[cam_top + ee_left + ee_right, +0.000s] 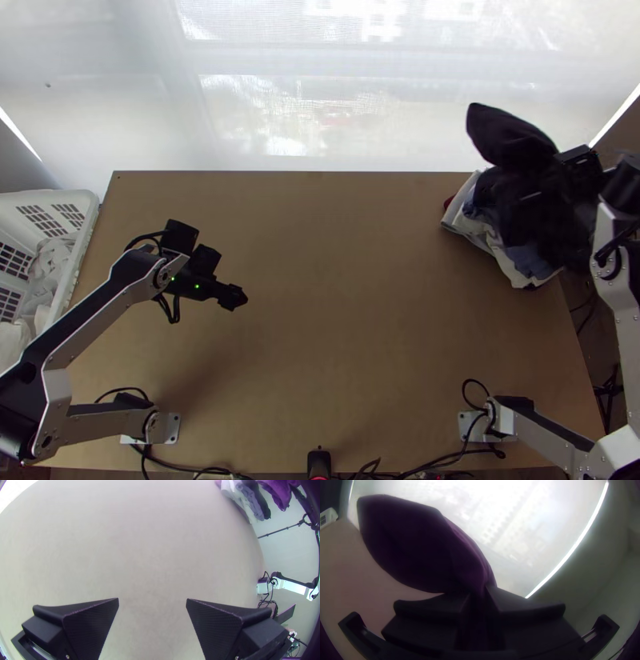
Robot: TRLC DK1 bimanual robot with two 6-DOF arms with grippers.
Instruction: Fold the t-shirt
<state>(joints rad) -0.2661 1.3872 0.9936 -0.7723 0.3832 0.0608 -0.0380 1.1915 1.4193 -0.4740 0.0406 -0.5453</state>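
Surface (pixel 344 320): wooden.
Right hand (pixel 478 591): gripped dark cloth (pixel 410 543) by the clothes pile (pixel 514 262), we guessed, for spreading.
Left hand (pixel 152 599): open, likely ready to help.

Wht. plastic basket (pixel 90 210), slotted walls, at table's (pixel 320 320) L edge; pale cloth (pixel 52 268) bunched inside. Mixed garment pile (pixel 512 268), wht., blue and some red, at far R corner. Pale translucent screen (pixel 320 120) beyond far edge. Thin blk. stand (pixel 610 390), prob. tripod, off R edge. Small blk. device (pixel 318 462), red light, near edge, approx. ctr.
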